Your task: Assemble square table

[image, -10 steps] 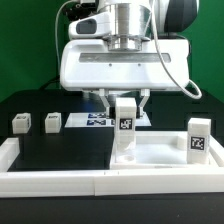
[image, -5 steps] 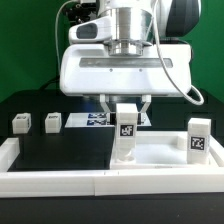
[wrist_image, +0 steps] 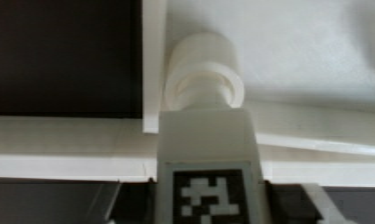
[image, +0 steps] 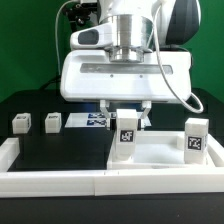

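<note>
The end effector hangs tilted over the near corner of the square tabletop. Its jaws are only partly spread, and between them stands the gripped leg. That white block is upright, tag facing the exterior view. A finger sits on the exterior view's left of the leg's top, and its partner is on the other side. Both are pressed in close against the block's upper end, so this is a clamped hold on the leg, not a loose hover.

The leg's lower end is down at the tabletop's raised rim, on the corner toward the exterior view's left. Whether it is fully seated there I cannot tell.

From the wrist view, the gripped leg runs right down the centre of the picture, its tag near the camera and its rounded far end over the pale tabletop.

Over on the exterior view's right, the right-hand leg stands upright on the same slab, well apart from the gripped one. On the black counter, the first loose leg and the second loose leg sit side by side, near each other but not touching. The marker board lies flat behind the end effector. The white front rail runs along the near edge.
</note>
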Action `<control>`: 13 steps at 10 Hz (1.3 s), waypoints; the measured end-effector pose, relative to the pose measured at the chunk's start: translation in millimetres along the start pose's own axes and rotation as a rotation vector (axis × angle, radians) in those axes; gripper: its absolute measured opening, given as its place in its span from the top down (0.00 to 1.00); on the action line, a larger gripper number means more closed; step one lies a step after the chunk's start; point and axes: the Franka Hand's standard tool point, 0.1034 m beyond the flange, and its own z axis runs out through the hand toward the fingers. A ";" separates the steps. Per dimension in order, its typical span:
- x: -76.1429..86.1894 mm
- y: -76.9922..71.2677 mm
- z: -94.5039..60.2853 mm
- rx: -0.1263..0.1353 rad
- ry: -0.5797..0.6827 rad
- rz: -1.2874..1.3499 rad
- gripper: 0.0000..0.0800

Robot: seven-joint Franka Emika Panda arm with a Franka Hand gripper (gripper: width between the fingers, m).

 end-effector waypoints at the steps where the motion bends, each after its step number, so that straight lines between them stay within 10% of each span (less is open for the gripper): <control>1: -0.6 0.9 1.8 -0.006 0.018 -0.005 0.64; 8: -10.6 1.5 3.6 -0.028 0.093 -0.016 0.64; 10: -10.6 1.5 3.6 -0.028 0.093 -0.016 0.27; 13: -10.6 1.5 3.6 -0.028 0.093 -0.016 0.19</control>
